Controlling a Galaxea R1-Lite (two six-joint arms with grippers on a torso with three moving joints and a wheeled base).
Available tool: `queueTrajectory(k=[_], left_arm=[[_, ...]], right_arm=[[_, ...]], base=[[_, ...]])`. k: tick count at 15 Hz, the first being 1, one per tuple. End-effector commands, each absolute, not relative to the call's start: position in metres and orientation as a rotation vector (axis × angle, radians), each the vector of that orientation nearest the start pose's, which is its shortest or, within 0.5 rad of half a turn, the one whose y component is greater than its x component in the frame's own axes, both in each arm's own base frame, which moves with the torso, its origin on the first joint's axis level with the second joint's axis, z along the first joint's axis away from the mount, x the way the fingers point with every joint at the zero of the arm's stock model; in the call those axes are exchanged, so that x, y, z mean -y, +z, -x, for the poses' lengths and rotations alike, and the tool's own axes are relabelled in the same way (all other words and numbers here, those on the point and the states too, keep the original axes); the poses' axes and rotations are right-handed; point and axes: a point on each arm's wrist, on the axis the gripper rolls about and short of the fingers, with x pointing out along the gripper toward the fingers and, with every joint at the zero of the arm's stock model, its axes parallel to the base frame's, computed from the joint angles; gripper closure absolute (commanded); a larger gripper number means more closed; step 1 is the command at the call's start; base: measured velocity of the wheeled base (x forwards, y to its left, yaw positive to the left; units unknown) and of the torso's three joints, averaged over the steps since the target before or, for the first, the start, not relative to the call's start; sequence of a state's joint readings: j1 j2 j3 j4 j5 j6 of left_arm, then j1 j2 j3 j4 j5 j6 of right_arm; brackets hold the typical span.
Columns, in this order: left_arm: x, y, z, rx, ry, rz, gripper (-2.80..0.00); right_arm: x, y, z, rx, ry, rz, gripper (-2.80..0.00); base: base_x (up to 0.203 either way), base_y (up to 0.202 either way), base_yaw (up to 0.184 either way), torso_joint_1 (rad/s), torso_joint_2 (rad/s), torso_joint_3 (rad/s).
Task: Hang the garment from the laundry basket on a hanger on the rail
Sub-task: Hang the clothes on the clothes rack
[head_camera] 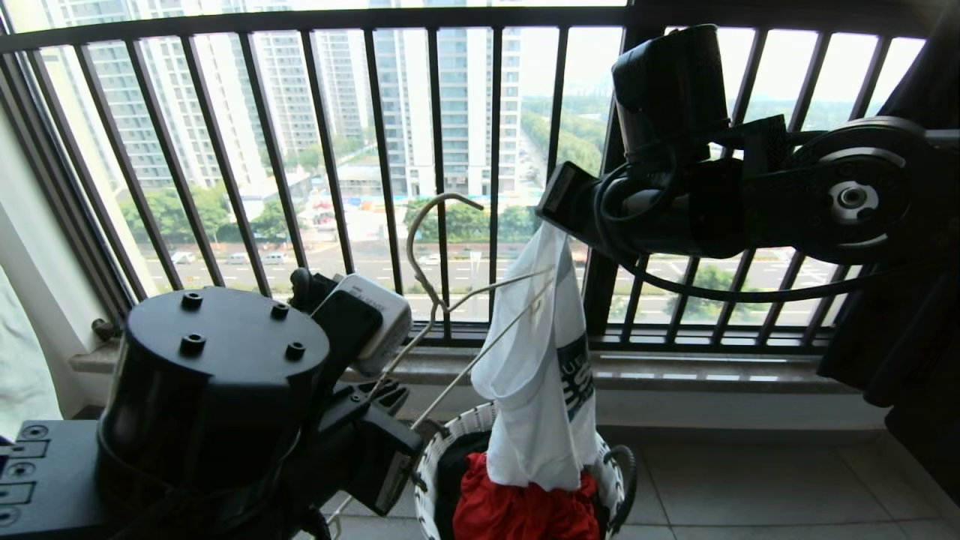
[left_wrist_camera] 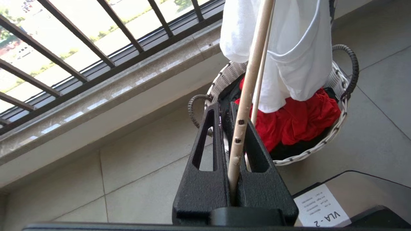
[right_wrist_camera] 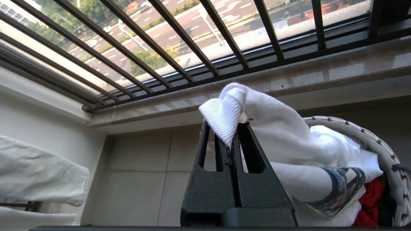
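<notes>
The garment [head_camera: 536, 375] is clamped by the right gripper [right_wrist_camera: 231, 141] at 12 o'clock above the laundry basket [head_camera: 431, 457] (red cloth [head_camera: 517, 510] inside), the hanger [head_camera: 442, 300] pinched by the left gripper [left_wrist_camera: 229, 128].

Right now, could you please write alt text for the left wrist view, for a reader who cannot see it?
The left gripper's black fingers are shut on the cream hanger, whose wire runs up into the hanging white T-shirt. Behind them a round white basket holding a red cloth stands on the tiled floor below a black railing.
</notes>
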State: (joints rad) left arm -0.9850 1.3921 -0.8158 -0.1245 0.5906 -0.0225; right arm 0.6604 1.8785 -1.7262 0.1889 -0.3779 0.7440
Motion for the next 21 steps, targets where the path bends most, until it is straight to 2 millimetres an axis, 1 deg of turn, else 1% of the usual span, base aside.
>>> queueTrajectory(k=[1, 5, 7, 9, 11, 13, 14, 18, 21], left_arm=[[0.180, 0.222, -0.137, -0.316, -0.349, -0.301, 0.00], [0.185, 0.221, -0.146, -0.313, -0.263, -0.311, 0.00], [0.192, 0.221, -0.152, -0.280, -0.226, -0.287, 0.00], [0.201, 0.215, -0.160, -0.257, -0.176, -0.282, 0.00], [0.205, 0.211, -0.163, -0.263, -0.165, -0.289, 0.00], [0.207, 0.209, -0.164, -0.264, -0.163, -0.291, 0.00], [0.207, 0.209, -0.164, -0.263, -0.161, -0.290, 0.00], [0.206, 0.212, -0.165, -0.252, -0.128, -0.288, 0.00], [0.205, 0.216, -0.172, -0.240, -0.093, -0.266, 0.00]], right_arm=[[-0.218, 0.304, -0.297, -0.355, 0.131, -0.572, 0.00], [-0.217, 0.308, -0.296, -0.329, 0.115, -0.580, 0.00], [-0.217, 0.309, -0.296, -0.321, 0.106, -0.581, 0.00], [-0.218, 0.309, -0.296, -0.314, 0.109, -0.586, 0.00], [-0.223, 0.307, -0.293, -0.323, 0.122, -0.581, 0.00], [-0.225, 0.307, -0.291, -0.328, 0.129, -0.587, 0.00], [-0.226, 0.308, -0.291, -0.325, 0.124, -0.622, 0.00], [-0.225, 0.309, -0.302, -0.266, 0.028, -0.628, 0.00], [-0.228, 0.308, -0.299, -0.273, 0.035, -0.624, 0.00]], base=[[0.000, 0.000, 0.000, 0.000, 0.00, 0.000], [0.000, 0.000, 0.000, 0.000, 0.00, 0.000], [0.000, 0.000, 0.000, 0.000, 0.00, 0.000], [0.000, 0.000, 0.000, 0.000, 0.00, 0.000], [0.000, 0.000, 0.000, 0.000, 0.00, 0.000], [0.000, 0.000, 0.000, 0.000, 0.00, 0.000], [0.000, 0.000, 0.000, 0.000, 0.00, 0.000], [0.000, 0.000, 0.000, 0.000, 0.00, 0.000], [0.000, 0.000, 0.000, 0.000, 0.00, 0.000]])
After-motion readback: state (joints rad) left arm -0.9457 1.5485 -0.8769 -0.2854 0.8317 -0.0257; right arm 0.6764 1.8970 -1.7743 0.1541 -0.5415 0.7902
